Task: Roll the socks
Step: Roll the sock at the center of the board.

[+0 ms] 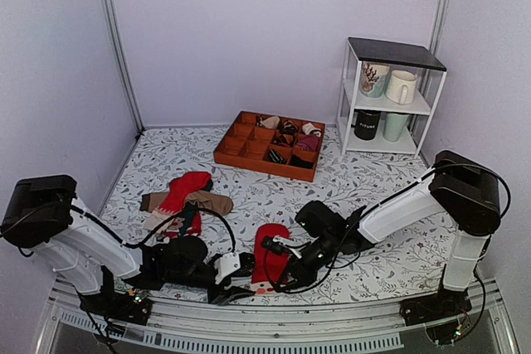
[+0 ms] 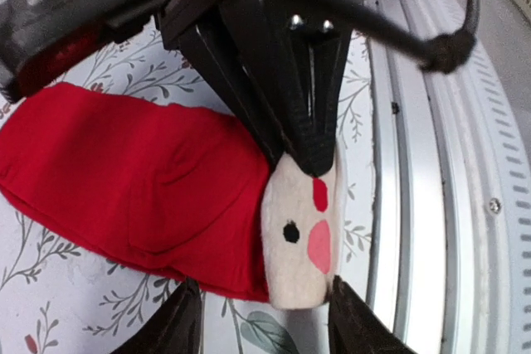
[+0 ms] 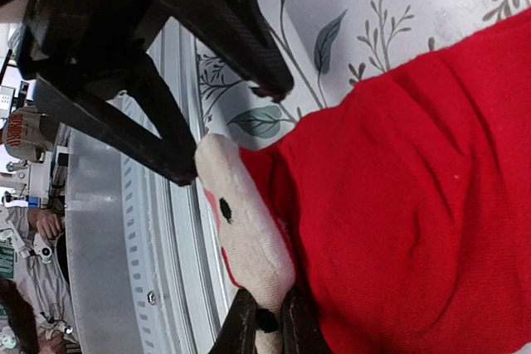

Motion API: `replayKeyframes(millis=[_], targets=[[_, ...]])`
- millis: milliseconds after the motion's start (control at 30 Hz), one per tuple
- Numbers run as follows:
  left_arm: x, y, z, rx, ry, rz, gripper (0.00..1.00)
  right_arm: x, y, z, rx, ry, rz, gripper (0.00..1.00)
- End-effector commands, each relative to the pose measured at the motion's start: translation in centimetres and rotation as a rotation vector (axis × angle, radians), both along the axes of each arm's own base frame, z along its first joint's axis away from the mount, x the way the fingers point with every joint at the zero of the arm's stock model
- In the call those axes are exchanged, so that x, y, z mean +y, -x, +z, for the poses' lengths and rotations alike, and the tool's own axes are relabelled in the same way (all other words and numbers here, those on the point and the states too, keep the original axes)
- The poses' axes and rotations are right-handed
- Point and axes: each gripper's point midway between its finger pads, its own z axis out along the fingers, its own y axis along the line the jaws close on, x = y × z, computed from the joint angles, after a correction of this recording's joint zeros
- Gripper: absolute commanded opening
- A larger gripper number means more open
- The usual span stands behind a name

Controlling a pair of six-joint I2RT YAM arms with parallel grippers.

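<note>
The red socks (image 1: 271, 250) lie flat near the table's front edge, their whitish end (image 1: 263, 287) toward the rail. In the left wrist view the red body (image 2: 141, 180) runs left and the whitish end (image 2: 303, 242) carries a black dot and pink and red patches. My left gripper (image 2: 264, 289) is open, one finger on each side of that end, and sits at the front edge (image 1: 241, 290). My right gripper (image 3: 267, 319) is shut on the whitish end (image 3: 249, 230) and reaches in from the right (image 1: 276, 279).
A heap of red, brown and beige socks (image 1: 187, 196) lies at the left. An orange divided tray (image 1: 249, 161) with rolled bundles stands at the back. A white shelf (image 1: 390, 109) holds mugs at the back right. The aluminium rail (image 1: 274, 321) runs just beside the socks (image 2: 415, 205).
</note>
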Motion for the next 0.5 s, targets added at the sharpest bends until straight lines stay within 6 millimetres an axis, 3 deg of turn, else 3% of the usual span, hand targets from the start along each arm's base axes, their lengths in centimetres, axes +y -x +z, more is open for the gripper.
replayKeyframes(millis=[0, 333, 467], targets=[[-1.8, 0.1, 0.7, -0.066, 0.042, -0.050, 0.52, -5.2, 1.8, -5.4, 0.126, 0.285, -0.039, 0.08], [-3.6, 1.0, 1.5, -0.090, 0.066, -0.083, 0.52, -5.3, 1.6, -5.5, 0.185, 0.309, -0.066, 0.08], [-3.9, 1.8, 0.3, -0.057, 0.038, -0.103, 0.51, -5.3, 1.4, -5.3, 0.193, 0.313, -0.081, 0.08]])
